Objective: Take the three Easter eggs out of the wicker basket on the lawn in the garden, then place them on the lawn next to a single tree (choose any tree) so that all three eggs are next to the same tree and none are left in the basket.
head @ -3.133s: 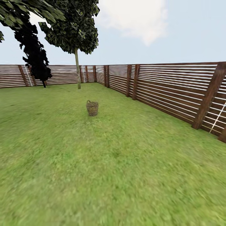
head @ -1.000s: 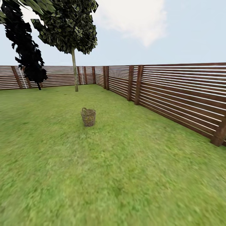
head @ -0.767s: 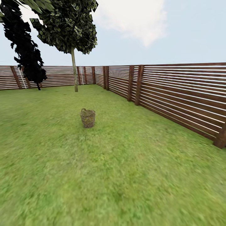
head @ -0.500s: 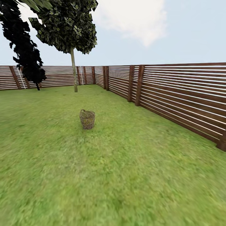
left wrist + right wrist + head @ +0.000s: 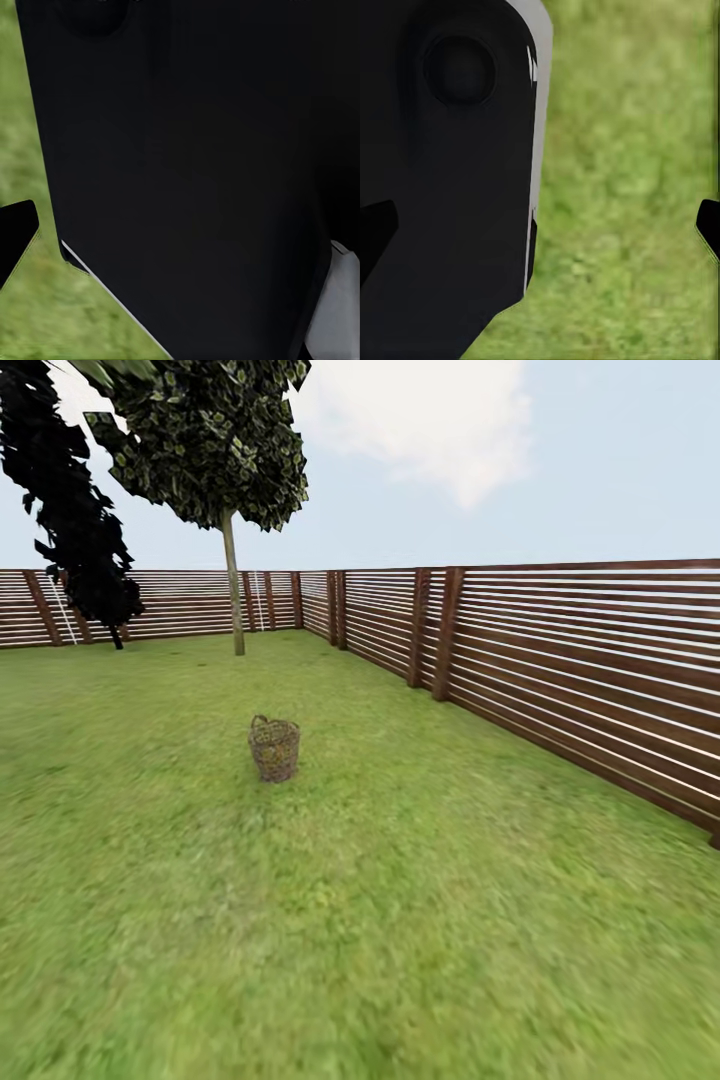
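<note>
A small brown woven-twig wicker basket (image 5: 274, 749) with an arched handle is seen upright on the wide, mottled bright-green lawn (image 5: 400, 920), left of centre and at middle distance in the head view. Its contents cannot be made out; no eggs can be told at this range.

Far beyond the basket, a tall tree (image 5: 233, 580) with a straight, bare grey-brown trunk and a blocky green crown is rooted near the far corner of the yard. To its left, against the far fence line, a dark narrow conifer (image 5: 75, 520) is noted. A brown horizontal-slat wooden fence (image 5: 560, 660) is run along the right side from near to far, then across the back. Pale blue sky with a white cloud (image 5: 430, 420) is seen above.

In the left wrist view, a large black body panel (image 5: 187, 172) is seen close up, with one dark fingertip (image 5: 15, 232) at the frame edge and blurred grass behind; whether the left pincer is open or closed cannot be told.

In the right wrist view, a black housing (image 5: 450, 172) is seen beside grass, with dark fingertips (image 5: 375, 229) at opposite frame edges, set wide apart; the right gripper (image 5: 540, 229) is spread, with nothing gripped.
</note>
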Controlling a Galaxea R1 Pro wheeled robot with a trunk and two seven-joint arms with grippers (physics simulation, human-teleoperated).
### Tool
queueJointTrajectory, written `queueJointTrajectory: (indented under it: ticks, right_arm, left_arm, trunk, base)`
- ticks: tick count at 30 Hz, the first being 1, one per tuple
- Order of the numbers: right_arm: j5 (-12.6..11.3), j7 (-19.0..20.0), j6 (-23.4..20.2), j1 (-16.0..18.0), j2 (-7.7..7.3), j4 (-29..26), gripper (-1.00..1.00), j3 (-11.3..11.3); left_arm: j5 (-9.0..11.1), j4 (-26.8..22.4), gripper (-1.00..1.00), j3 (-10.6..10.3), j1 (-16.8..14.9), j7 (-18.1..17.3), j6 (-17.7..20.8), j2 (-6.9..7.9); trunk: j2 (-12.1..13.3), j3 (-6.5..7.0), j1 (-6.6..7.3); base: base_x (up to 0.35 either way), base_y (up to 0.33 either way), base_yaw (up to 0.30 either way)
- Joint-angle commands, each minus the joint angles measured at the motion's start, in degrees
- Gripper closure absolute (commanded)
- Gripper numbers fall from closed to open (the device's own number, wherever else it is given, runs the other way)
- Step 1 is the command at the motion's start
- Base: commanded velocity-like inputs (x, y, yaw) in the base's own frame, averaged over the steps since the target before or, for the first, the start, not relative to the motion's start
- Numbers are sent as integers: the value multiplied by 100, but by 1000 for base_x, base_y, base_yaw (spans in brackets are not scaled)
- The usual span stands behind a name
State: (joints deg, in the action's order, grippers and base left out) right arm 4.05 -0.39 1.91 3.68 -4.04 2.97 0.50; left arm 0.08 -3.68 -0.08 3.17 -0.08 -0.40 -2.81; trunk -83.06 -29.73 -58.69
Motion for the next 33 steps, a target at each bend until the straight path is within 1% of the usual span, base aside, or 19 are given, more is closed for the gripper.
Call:
queueJointTrajectory:
  ticks: [1, 33]
  right_arm:
    - [41, -3, 20, 10, -1, 20, -100, 2]
    - [40, -2, 20, 10, -1, 20, -100, 1]
  left_arm:
    - [1, -12, -100, -1, 4, -1, -4, 0]
    - [1, -15, -100, -1, 4, -1, -9, 0]
  trunk:
    - [-2, -4, -4]
    - [-2, -4, -4]
  base:
    - [338, 0, 0]
    - [338, 0, 0]
